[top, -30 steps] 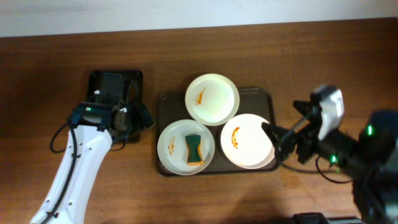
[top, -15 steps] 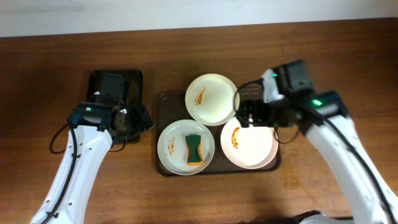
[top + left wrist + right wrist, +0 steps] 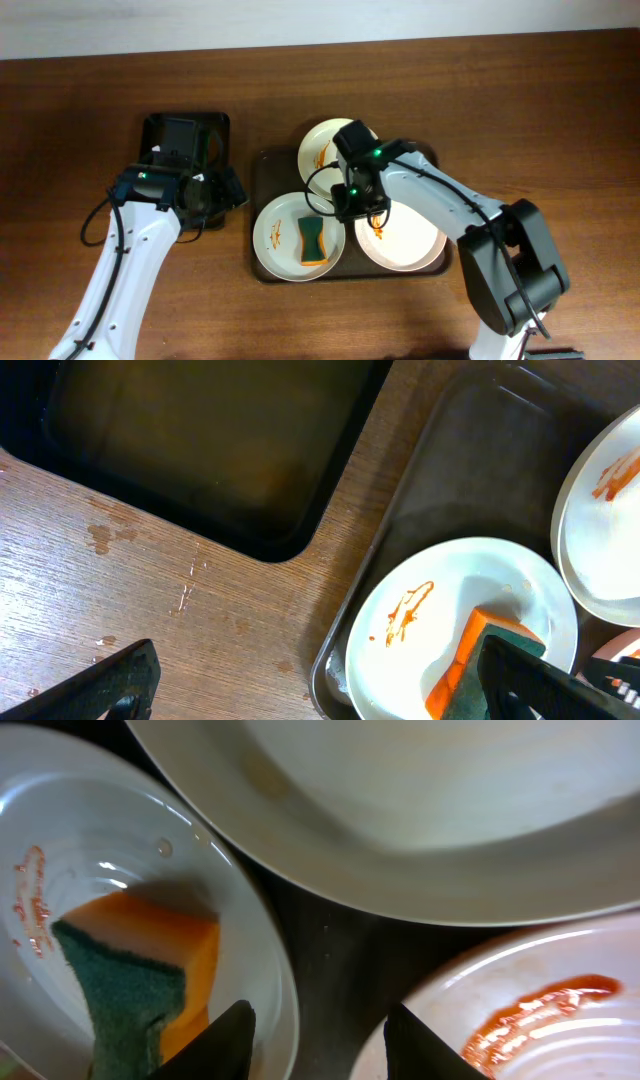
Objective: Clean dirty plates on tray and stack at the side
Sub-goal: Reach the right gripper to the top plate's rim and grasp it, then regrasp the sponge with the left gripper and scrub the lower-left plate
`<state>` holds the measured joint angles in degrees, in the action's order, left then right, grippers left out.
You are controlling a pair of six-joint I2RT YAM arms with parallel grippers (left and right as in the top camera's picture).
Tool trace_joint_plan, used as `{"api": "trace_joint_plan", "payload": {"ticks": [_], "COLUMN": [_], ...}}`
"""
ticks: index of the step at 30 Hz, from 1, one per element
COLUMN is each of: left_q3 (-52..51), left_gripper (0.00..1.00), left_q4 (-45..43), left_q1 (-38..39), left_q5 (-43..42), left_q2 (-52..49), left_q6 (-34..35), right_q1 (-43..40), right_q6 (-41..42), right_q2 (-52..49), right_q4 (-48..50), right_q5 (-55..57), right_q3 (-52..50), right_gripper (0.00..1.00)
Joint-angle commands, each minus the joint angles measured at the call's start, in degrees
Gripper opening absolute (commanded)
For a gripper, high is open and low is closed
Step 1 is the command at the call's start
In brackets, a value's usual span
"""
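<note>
Three plates lie on the dark brown tray (image 3: pixel 268 165). The back plate (image 3: pixel 325 150) has an orange smear. The front left plate (image 3: pixel 280 235) carries a green and orange sponge (image 3: pixel 313 240) and a small smear. On the front right plate (image 3: pixel 410 240) there is a red sauce streak (image 3: pixel 540 1005). My right gripper (image 3: pixel 345 208) hangs low where the three plates meet, jaws partly open around the sponge plate's rim (image 3: pixel 285 1010) and bare tray (image 3: pixel 340 950), gripping nothing. My left gripper (image 3: pixel 225 192) hovers wide open over the table just left of the tray (image 3: pixel 450 460).
A smaller black tray (image 3: pixel 185 135) sits on the wooden table behind my left gripper; the left wrist view shows its front corner (image 3: pixel 200 450). Bare wood surrounds both trays. The right arm stretches from the front right across the front right plate.
My right arm swung in from the table's right side to the middle of the tray, and its jaws narrowed. The left arm, plates and sponge stayed put.
</note>
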<state>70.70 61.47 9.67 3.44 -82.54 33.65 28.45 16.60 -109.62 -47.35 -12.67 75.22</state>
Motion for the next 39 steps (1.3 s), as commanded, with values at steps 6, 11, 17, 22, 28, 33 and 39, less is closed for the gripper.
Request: {"api": "trace_joint_plan", "payload": {"ticks": [6, 11, 17, 22, 28, 33, 39], "left_q3": [-0.2, -0.2, -0.2, -0.2, -2.4, -4.9, -4.9], "left_gripper": [1.0, 1.0, 1.0, 0.99, 0.98, 0.98, 0.96], "left_q4": [-0.1, 0.3, 0.4, 0.9, 0.5, -0.8, -1.9], "left_q1": [-0.2, -0.2, -0.2, -0.2, -0.2, 0.1, 0.1], "left_q5": [0.2, -0.1, -1.5, -3.9, -8.6, -8.7, -11.6], "left_q2": [0.0, 0.0, 0.0, 0.0, -0.2, -0.2, -0.2], "left_q6": [-0.4, -0.5, -0.5, -0.5, -2.4, -2.5, -4.4], "right_q1": [2.6, 2.9, 3.2, 3.3, 3.4, 3.4, 3.4], "right_q6": [0.4, 0.4, 0.4, 0.4, 0.4, 0.4, 0.4], "right_q2": [-0.4, -0.4, -0.4, -0.4, -0.4, -0.5, -0.5], "right_q4": [0.7, 2.2, 4.7, 4.5, 4.6, 4.8, 6.1], "right_q5": [0.9, 1.8, 2.4, 3.5, 3.5, 2.4, 2.4], "right_q3": [0.2, -1.2, -4.0, -4.0, -4.6, -5.0, -6.2], "right_gripper": [0.34, 0.29, 0.23, 0.12, 0.04, 0.1, 0.08]}}
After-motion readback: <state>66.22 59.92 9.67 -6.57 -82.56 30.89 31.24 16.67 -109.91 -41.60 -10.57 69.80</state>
